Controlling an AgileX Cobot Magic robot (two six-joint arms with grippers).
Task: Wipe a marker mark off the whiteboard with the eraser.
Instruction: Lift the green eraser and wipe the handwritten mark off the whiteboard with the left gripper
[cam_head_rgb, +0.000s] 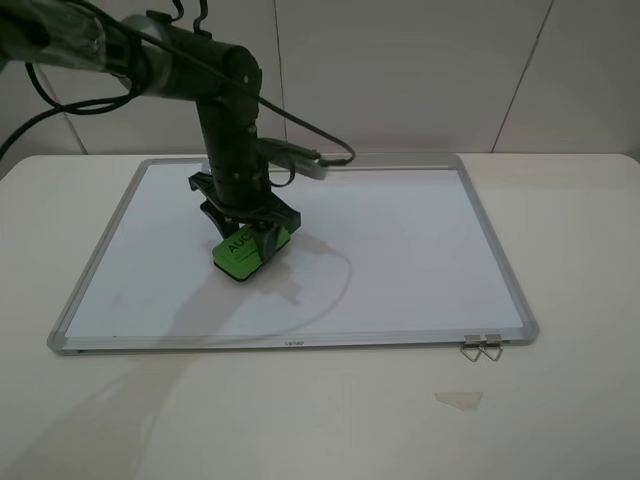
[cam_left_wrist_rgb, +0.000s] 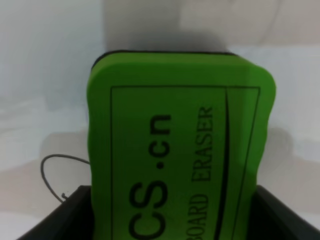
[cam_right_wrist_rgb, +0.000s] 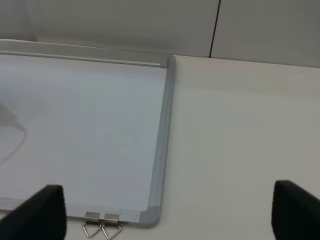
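1. The left hand (cam_head_rgb: 250, 228) is clamped on the green eraser (cam_head_rgb: 243, 250). The eraser sits on the whiteboard (cam_head_rgb: 420, 260), toward 9 o'clock from the board's middle in the high view.
2. The marker mark (cam_left_wrist_rgb: 55, 175) lies just beside the eraser's long edge, partly hidden by it and not yet wiped.
3. Pickup and approach look done; the stroke across the loop is left.
4. The right hand (cam_right_wrist_rgb: 170, 212) hangs open and empty near the board's 5 o'clock corner, above the worktop (cam_right_wrist_rgb: 240, 125).
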